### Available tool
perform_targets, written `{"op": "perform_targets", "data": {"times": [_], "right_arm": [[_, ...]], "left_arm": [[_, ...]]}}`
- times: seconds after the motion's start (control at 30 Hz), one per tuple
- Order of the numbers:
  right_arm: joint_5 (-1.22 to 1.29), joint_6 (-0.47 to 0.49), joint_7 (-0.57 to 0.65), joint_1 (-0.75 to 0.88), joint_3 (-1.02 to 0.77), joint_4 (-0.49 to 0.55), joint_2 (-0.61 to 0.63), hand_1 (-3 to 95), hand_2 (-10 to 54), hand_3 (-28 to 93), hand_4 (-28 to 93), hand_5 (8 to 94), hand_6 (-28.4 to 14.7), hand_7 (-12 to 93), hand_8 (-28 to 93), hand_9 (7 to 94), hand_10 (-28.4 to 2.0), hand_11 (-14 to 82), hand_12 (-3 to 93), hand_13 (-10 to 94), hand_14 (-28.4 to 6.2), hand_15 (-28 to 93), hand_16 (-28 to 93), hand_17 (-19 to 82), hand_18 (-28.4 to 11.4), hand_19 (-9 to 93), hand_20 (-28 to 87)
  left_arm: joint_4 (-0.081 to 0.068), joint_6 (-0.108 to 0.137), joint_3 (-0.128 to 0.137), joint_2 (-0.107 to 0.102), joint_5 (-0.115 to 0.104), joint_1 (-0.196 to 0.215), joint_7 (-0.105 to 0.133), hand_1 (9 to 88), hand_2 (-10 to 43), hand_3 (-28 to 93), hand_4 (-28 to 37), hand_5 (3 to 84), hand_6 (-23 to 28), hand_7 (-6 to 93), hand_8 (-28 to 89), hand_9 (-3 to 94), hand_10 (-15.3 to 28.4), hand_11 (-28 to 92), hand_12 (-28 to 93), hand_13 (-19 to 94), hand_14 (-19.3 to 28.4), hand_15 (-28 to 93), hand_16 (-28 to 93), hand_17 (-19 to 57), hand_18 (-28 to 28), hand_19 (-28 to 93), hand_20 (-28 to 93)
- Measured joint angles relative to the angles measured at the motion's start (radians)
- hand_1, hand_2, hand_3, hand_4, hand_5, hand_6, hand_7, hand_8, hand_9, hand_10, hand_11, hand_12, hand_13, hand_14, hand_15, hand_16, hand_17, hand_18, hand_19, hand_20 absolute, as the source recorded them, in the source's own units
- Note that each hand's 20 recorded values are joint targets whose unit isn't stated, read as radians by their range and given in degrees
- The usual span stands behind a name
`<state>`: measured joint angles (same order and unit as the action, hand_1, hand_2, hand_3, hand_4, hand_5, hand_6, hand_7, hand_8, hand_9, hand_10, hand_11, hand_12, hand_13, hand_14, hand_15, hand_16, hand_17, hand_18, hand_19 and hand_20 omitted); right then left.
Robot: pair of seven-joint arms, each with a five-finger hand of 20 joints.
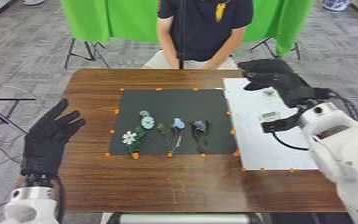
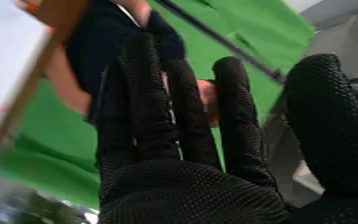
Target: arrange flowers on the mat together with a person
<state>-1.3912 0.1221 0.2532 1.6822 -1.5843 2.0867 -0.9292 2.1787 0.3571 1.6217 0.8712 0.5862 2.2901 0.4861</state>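
Right hand [image 1: 278, 77]: upper right of the frame, fingers released and straight, partly covering my view of the white mat [image 1: 249, 120]; my left hand [image 1: 51, 132]: left side, fingers likewise extended; white daisy [image 1: 129, 136] and blue flowers [image 1: 177, 124]: lower half of the black mat [image 1: 180, 100], centre frame; stems overlap, individual outlines indistinct.
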Motion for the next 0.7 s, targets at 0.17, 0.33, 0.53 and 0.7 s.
{"op": "perform_targets", "data": {"times": [0.17, 0.33, 0.53, 0.7], "right_arm": [[0.257, -0.03, 0.0, 0.169, -0.154, 0.007, 0.002, 25.6, 3.8, 78, -27, 44.9, 2.9, 15, -12, 44.1, -13.8, 7.8, 13.6, 40, -16.5, 30, 12, 14, -19.0, 54, 17], [0.474, -0.187, -0.008, 0.294, -0.167, 0.015, -0.014, 24.7, 4.0, 79, -27, 42.7, 3.4, 15, -12, 42.1, -13.2, 6.4, 13.4, 37, -16.8, 25, 13, 12, -19.0, 50, 15], [0.548, -0.125, -0.035, 0.352, -0.159, 0.012, -0.051, 21.5, 5.1, 78, -28, 37.4, 4.6, 14, -12, 37.7, -12.2, 3.7, 13.0, 32, -17.0, 17, 16, 7, -19.5, 45, 14], [0.504, -0.129, -0.08, 0.376, -0.142, 0.012, -0.084, 20.2, 6.2, 77, -28, 34.9, 5.4, 13, -12, 36.4, -11.6, 3.3, 13.1, 31, -16.9, 15, 17, 6, -19.6, 45, 13]], "left_arm": [[0.0, 0.003, -0.003, -0.003, -0.001, 0.005, 0.005, 21.8, 6.1, 77, -28.3, 38.9, 5.9, 11.6, -9, 38.1, 18.1, 22, 10, 29, 27.7, 51, -8, -8.2, 24.8, 50, 20], [-0.001, 0.003, -0.014, -0.004, 0.0, 0.006, 0.001, 21.6, 6.0, 77, -28.3, 38.1, 5.3, 11.6, -9, 36.5, 17.2, 20, 10, 29, 27.4, 49, -9, -8.1, 24.9, 49, 19], [-0.004, 0.003, -0.035, -0.002, 0.002, -0.006, -0.003, 21.7, 5.9, 77, -28.3, 36.8, 4.4, 11.5, -9, 34.9, 16.2, 18, 10, 29, 25.9, 45, -8, -8.2, 24.9, 49, 19], [-0.004, 0.003, -0.038, -0.001, 0.002, -0.01, -0.002, 21.7, 5.9, 77, -28.3, 36.5, 4.1, 11.6, -10, 34.9, 16.1, 18, 10, 28, 25.7, 44, -7, -8.3, 24.8, 49, 18]]}}
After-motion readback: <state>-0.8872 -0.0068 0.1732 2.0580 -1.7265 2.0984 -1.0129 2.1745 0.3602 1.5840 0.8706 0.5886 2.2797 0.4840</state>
